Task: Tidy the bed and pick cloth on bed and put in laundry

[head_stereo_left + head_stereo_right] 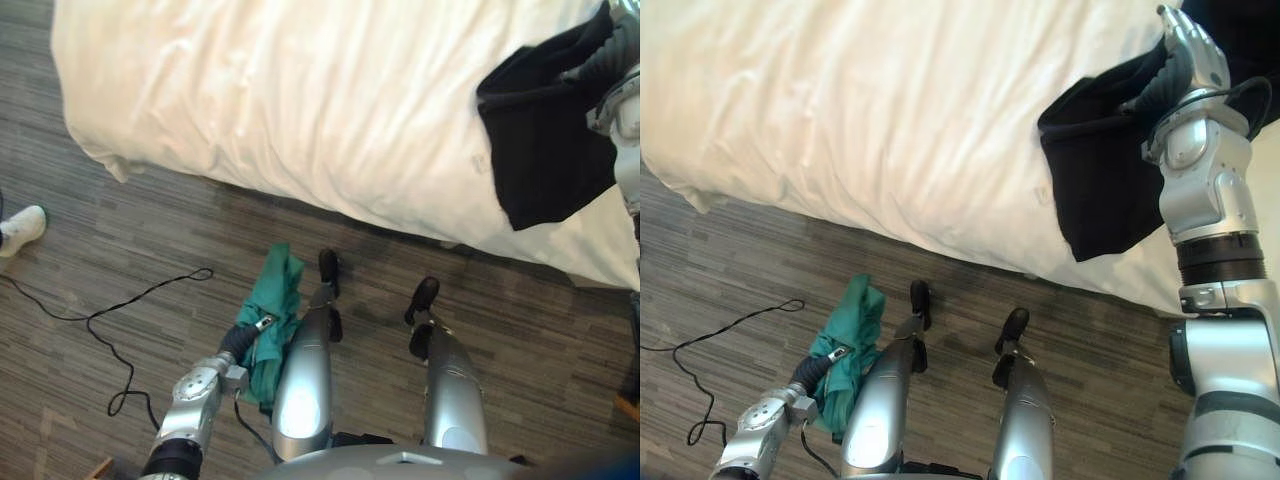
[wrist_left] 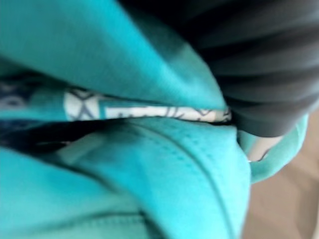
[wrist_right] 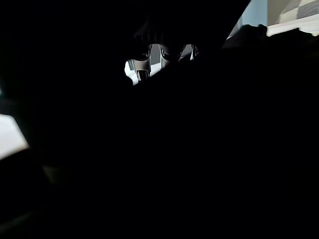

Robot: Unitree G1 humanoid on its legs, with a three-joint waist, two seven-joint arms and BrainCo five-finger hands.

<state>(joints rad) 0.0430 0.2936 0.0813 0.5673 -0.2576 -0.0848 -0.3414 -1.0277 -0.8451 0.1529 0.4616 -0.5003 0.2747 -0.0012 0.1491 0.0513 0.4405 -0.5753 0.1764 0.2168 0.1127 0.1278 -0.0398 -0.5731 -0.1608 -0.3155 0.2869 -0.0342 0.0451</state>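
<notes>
Creased bedding [image 1: 300, 100], possibly fleecy black cloth [image 1: 540, 150]

Bedding [image 1: 300, 90] is smooth, faintly shiny white cloth, black cloth [image 1: 1100, 190] at the right hand [image 1: 1188, 55] looks matt, teal cloth [image 1: 278, 300] at the left hand [image 1: 238, 342] has stitched seams, floor [image 1: 120, 240] is matt woodgrain.

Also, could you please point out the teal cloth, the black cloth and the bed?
teal cloth [image 1: 283, 285], left eye view, on its bunched upper part.
black cloth [image 1: 1095, 190], right eye view, on the middle of its hanging flap.
bed [image 1: 300, 100], left eye view, on its bare white cover.
</notes>
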